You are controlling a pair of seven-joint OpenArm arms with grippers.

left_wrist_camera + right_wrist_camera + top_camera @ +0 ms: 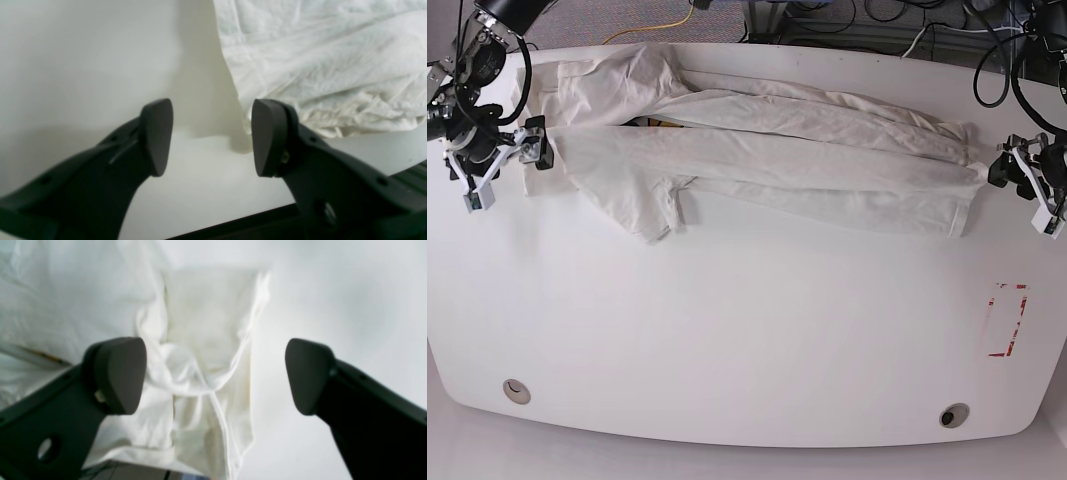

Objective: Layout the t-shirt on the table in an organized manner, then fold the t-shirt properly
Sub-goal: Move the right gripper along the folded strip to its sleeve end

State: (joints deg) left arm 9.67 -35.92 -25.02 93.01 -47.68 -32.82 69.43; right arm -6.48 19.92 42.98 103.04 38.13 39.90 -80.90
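The white t-shirt (767, 160) lies folded lengthwise in a long band across the far half of the table (747, 340), with a bit of yellow print showing at its upper left. My left gripper (1022, 190) stands open just off the shirt's right end. In the left wrist view its fingers (156, 136) are apart with only bare table (83, 50) between them, and the shirt (327, 60) is beside the right finger. My right gripper (507, 165) is open at the shirt's left end. Its fingers (116, 373) hang wide apart above a crumpled sleeve of the shirt (200, 340), gripping nothing.
Red tape marks (1005, 320) sit near the right edge. Two round grommet holes (516, 390) (953, 414) lie along the near edge. Cables (907, 20) run on the floor past the far edge. The table's edge (233, 220) is close under the left gripper.
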